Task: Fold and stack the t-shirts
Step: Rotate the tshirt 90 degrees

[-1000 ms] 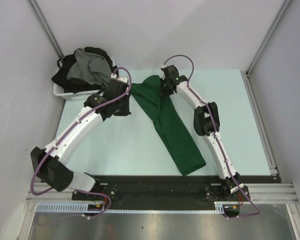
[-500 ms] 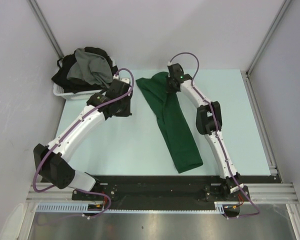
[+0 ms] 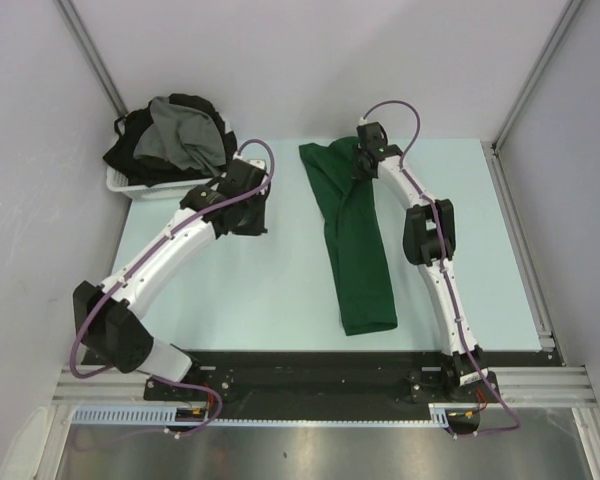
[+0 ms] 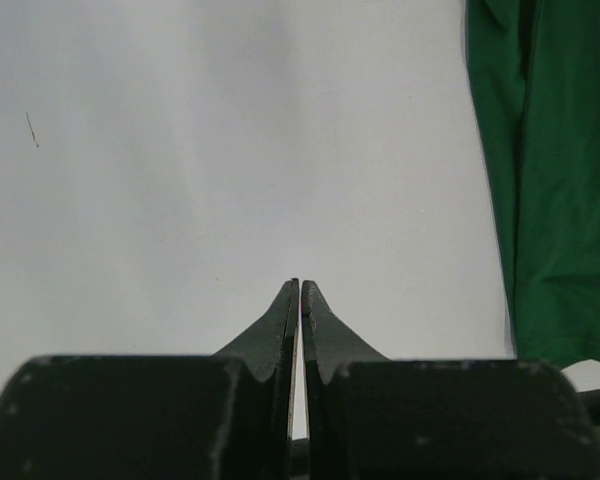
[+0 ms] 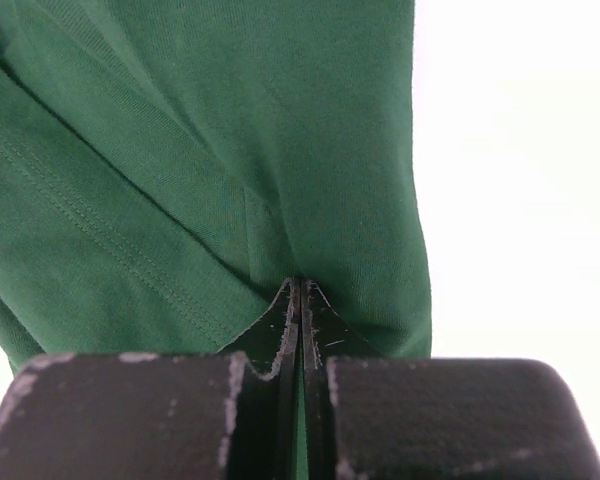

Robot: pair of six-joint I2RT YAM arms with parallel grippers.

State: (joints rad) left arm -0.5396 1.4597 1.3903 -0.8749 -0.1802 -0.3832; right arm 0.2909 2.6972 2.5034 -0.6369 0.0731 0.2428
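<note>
The dark green t-shirt [image 3: 360,260] lies on the table [image 3: 230,290] as one long narrow strip, folded lengthwise. It runs from the far middle of the table down toward the near edge, and its near end is squared off close to the black rail at the arms' bases. The far end is wider and rumpled, with loose folds bunched to the left.

The right gripper [image 3: 365,162] sits at that far end, on the strip's right side. In the right wrist view its jaws are pressed together on a pinch of the green cloth [image 5: 230,150], which puckers into creases where it meets the fingertips [image 5: 298,290]. A stitched hem runs diagonally across the left of that view.

The left gripper [image 3: 248,215] is to the left of the shirt and apart from it, over bare table. In the left wrist view its jaws [image 4: 300,288] are all but closed, with only a thin slit between them and nothing held. The green strip [image 4: 555,180] shows along the right edge of that view.

At the table's far left corner stands the white plastic basket [image 3: 120,183]. It is heaped with black t-shirts [image 3: 130,152], with a grey t-shirt [image 3: 185,138] crumpled on top.
</note>
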